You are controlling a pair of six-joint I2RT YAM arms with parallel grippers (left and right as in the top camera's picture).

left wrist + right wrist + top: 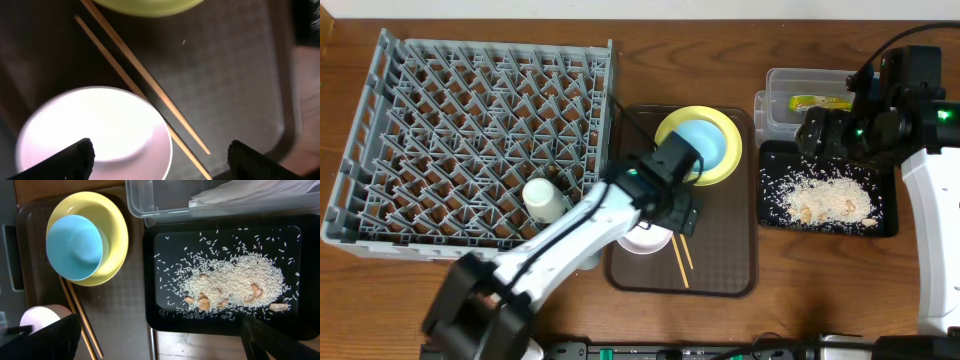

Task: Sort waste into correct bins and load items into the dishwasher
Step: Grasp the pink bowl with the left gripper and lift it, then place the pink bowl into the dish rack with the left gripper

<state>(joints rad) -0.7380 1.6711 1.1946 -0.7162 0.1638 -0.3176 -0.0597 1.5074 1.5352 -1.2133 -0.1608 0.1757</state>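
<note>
My left gripper [678, 212] [160, 160] is open, low over the brown serving tray, with its fingers on either side of the white bowl's [95, 132] rim and the two chopsticks [150, 87]. The light blue bowl [705, 147] sits in the yellow plate [732, 150]. The small white cup [542, 198] stands in the grey dish rack [470, 120]. My right gripper [825, 135] [160, 335] is open and empty above the black tray [160, 255], which holds rice crumbs [230, 275]. The clear tub [780, 90] holds the green-yellow wrapper [820, 102] and the white tissue [250, 195].
The brown serving tray [725, 270] lies between the rack and the black tray. The clear tub touches the far edge of the black tray. Bare wooden table [820, 290] shows in front of both trays.
</note>
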